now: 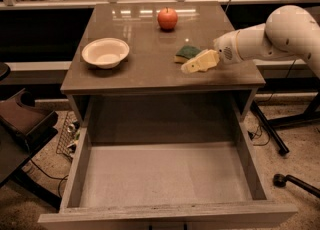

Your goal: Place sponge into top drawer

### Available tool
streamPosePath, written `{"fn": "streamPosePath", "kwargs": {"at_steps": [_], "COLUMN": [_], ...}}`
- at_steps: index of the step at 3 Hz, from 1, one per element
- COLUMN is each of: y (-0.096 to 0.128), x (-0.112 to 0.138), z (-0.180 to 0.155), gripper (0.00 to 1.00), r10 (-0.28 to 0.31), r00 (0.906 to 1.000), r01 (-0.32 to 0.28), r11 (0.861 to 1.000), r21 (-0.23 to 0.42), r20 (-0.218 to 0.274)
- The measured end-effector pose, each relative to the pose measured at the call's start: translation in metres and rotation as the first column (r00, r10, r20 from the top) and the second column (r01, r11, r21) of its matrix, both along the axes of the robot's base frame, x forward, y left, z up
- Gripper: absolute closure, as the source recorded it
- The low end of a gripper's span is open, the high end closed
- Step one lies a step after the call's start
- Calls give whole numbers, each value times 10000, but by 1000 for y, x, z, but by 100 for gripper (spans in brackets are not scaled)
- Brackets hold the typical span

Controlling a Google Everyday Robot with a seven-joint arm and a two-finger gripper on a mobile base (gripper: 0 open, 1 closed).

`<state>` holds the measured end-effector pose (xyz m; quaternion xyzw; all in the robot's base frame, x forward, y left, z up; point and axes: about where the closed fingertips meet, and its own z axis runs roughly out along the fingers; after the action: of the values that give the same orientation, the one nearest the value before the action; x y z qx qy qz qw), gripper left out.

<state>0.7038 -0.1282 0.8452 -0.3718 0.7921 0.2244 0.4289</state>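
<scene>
The sponge (pixel 186 52), dark green on top with a yellow base, lies on the right part of the tabletop (pixel 150 64). My gripper (pixel 192 65) comes in from the right on a white arm, and its pale fingers lie right against the sponge's near right side, partly covering it. The top drawer (pixel 165 174) stands pulled fully out below the tabletop, showing its pale flat bottom with nothing in it.
A white bowl (pixel 105 52) sits at the table's left. A red apple (pixel 167 18) sits at the back middle. A dark chair (pixel 20 119) and wires stand at the left of the drawer, and a black stand's legs (pixel 280 139) at the right.
</scene>
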Motion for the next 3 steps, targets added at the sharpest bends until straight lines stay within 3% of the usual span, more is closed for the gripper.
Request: {"fn": "streamPosePath", "kwargs": {"at_steps": [1,3], "y": [6,17], "x": [1,-6], "z": [-7,-24], "gripper": [0,40], "r10": [124,413], "r00": [9999,9990], "r01": [-124,-416], "r11": [9999,9990], "r21": [27,-165], "r20": [-86,-147]}}
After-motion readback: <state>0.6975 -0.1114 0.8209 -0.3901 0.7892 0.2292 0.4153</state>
